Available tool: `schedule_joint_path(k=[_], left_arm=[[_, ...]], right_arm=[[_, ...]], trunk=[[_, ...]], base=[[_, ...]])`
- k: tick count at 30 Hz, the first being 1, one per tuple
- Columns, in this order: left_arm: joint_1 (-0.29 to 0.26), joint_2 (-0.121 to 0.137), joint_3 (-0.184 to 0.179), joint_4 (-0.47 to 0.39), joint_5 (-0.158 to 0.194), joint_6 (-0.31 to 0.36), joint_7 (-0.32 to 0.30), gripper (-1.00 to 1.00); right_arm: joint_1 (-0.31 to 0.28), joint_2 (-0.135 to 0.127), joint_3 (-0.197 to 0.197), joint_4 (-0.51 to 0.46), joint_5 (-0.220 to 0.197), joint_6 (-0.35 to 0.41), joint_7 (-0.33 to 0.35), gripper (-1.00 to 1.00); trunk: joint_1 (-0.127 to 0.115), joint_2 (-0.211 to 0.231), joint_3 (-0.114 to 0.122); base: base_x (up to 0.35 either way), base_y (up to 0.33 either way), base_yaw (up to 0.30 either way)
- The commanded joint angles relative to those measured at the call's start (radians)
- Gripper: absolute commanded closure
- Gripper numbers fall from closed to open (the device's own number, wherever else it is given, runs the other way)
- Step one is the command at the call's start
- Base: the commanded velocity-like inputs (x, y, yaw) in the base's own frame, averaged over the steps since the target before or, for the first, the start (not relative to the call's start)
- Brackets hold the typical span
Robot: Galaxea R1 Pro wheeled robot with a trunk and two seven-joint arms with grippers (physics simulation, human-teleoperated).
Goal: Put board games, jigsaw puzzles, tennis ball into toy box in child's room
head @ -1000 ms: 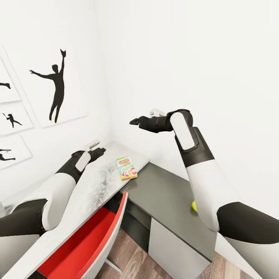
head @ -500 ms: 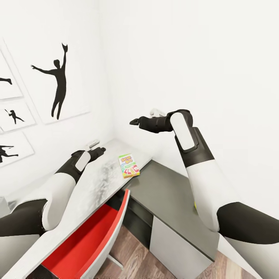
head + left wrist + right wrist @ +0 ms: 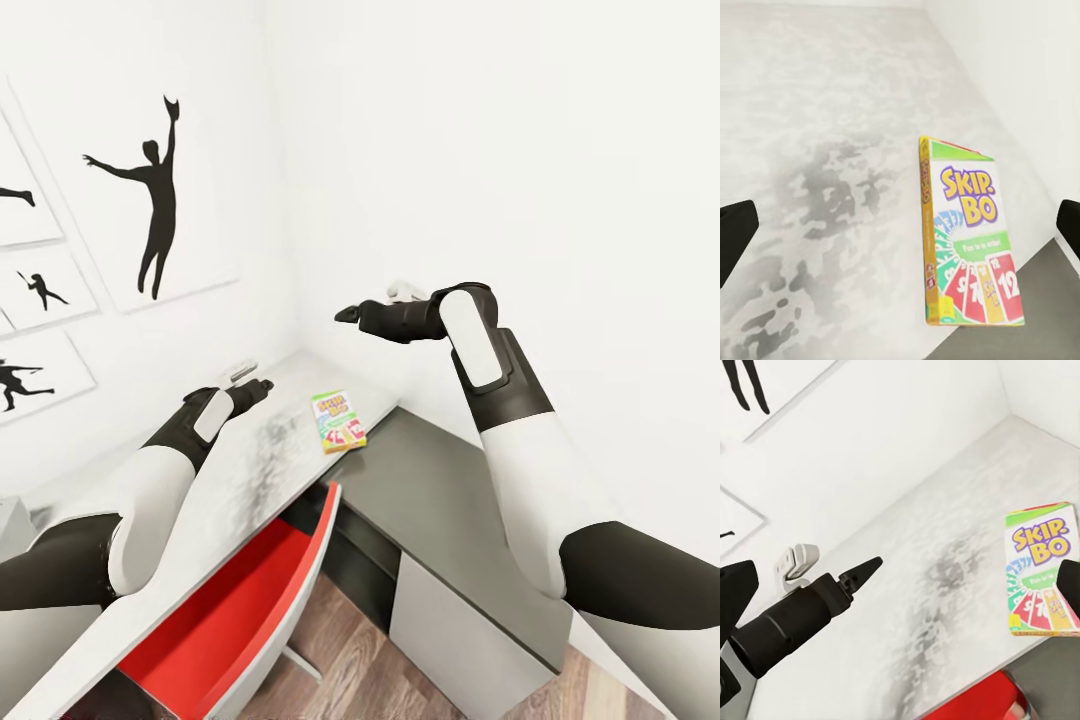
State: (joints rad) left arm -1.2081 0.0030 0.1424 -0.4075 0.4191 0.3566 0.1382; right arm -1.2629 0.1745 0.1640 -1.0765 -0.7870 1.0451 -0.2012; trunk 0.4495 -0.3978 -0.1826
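**Operator:** Skip-Bo box [image 3: 338, 422]: report its position.

**Me:** It lies flat on the white table [image 3: 250, 470], close to the far edge of that top, where the white surface meets the lower grey section on the right. Nothing touches it. My left wrist camera shows it [image 3: 967, 236] printed side up, between the two fingertips but well ahead of them.

**Operator:** State of both tools?

**Me:** My left gripper [image 3: 258, 387] hovers over the white top, just left of the box; its fingers [image 3: 735, 232] are spread wide and hold nothing. My right gripper [image 3: 345, 314] is raised well above the table, toward the far wall. From the head camera I cannot tell whether it is spread or pressed together; in the right wrist camera two dark fingertips sit at opposite edges, with nothing between them.

**Operator:** What changed over the last second?

**Me:** The whole view swung. The box and wall pictures shifted right in frame, and the tennis ball passed behind my right arm. Both arms kept their pose, so the base or head turned; the box itself did not move.

**Operator:** Consequence?

**Me:** My judgement: the turn does not line up my left gripper with the box. Pickup has not begun.
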Motion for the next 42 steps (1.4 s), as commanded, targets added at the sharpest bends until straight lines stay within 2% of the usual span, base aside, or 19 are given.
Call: schedule_joint_path(k=[1, 10, 26, 42], left_arm=[[-0.001, 0.0, 0.001, -0.002, 0.01, 0.005, 0.005, -1.0], [0.0, 0.0, 0.0, -0.004, 0.01, 0.004, 0.003, -1.0], [0.001, 0.0, 0.0, -0.005, 0.011, 0.004, -0.003, -1.0], [0.001, 0.0, 0.0, -0.005, 0.011, 0.005, -0.003, -1.0]], right_arm=[[-0.001, 0.0, 0.0, -0.001, -0.01, 0.002, -0.01, -1.0], [-0.001, 0.0, -0.001, 0.0, -0.011, 0.002, -0.01, -1.0], [-0.001, 0.0, -0.001, -0.001, -0.011, 0.002, -0.01, -1.0], [0.0, 0.0, 0.001, -0.008, -0.008, 0.002, -0.01, -1.0]], trunk=[[0.001, -0.002, -0.004], [0.001, -0.002, -0.018], [0.001, -0.002, -0.03], [0.001, -0.002, -0.031]], base=[[0.0, 0.0, 0.063], [0.0, 0.0, 0.008], [0.0, 0.0, -0.11], [0.02, 0.0, -0.254]])
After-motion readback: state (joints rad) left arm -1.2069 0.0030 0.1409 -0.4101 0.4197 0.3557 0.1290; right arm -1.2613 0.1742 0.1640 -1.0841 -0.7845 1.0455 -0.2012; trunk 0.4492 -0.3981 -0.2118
